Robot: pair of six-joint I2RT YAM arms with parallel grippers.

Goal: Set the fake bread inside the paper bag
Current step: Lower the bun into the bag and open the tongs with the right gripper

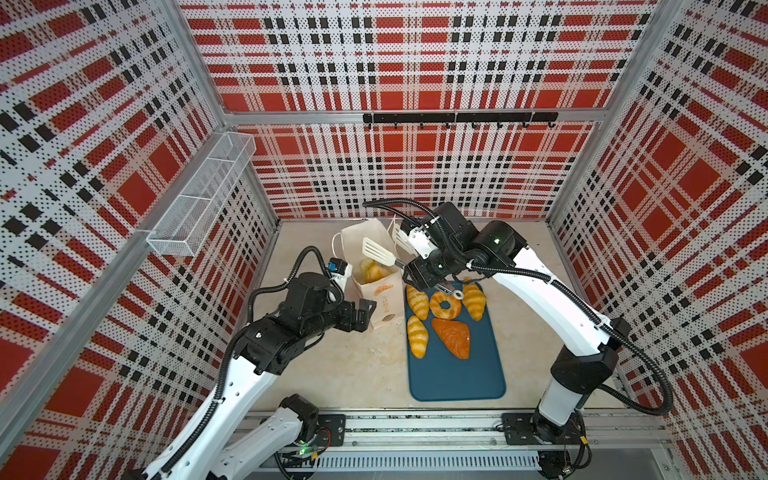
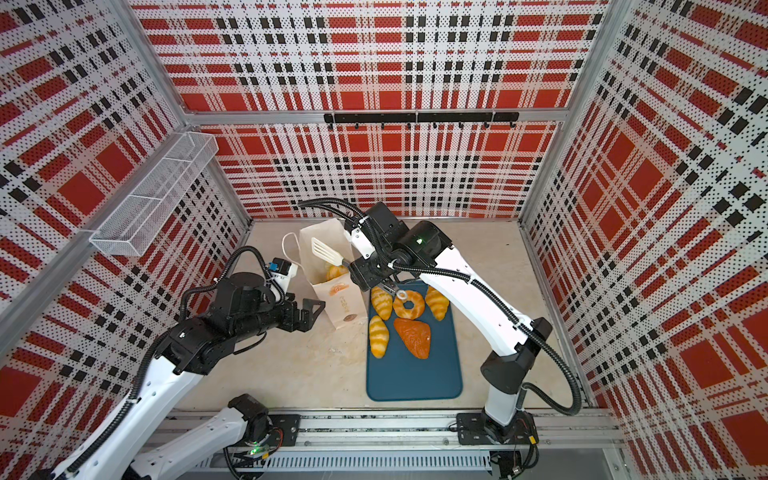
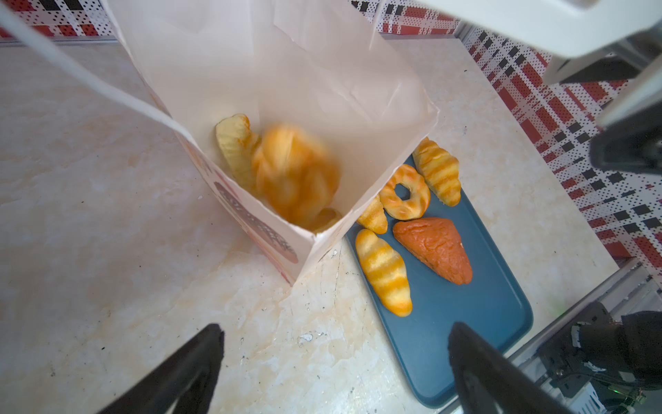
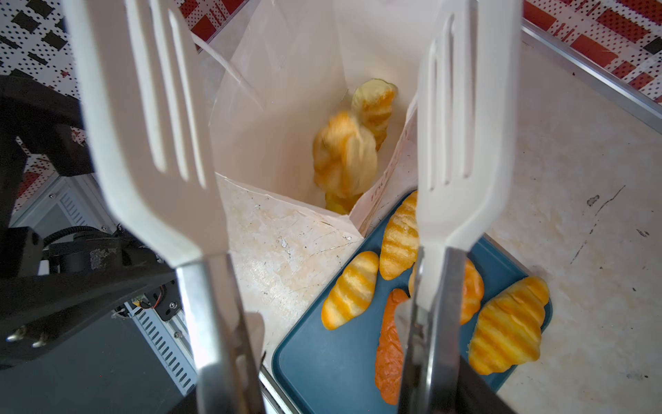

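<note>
Over the bag: right claw (image 1: 422,272) clamped on steel-armed tongs (image 4: 150,143); their white slotted blades stand apart with nothing between them, above the bag's (image 3: 304,71) open mouth.
Left claw (image 3: 336,365): jaws spread wide, empty, low beside the bag's near corner; I cannot tell whether it touches the paper.
Bread: at least three pieces lie in the bag, one of them blurred (image 3: 293,172). Five sit on the tray (image 1: 457,374): three croissants, a doughnut (image 1: 444,304) and a brown loaf (image 1: 452,336).
Handling: judged light, soft and glossy, so likely to squash or slip. Take a croissant across its thick middle, the loaf across its narrow width, the doughnut across the ring.
Bag risk: thin paper standing upright with nothing holding it; a knock from either arm could tip it.
Counter (image 3: 89,215): pale, marbled, smooth, scuffed in places. The tray lies just beside the bag's corner.
Room: plaid perforated walls close on three sides. Bag, tray and both arms crowd together, so the tongs have little room to swing.
</note>
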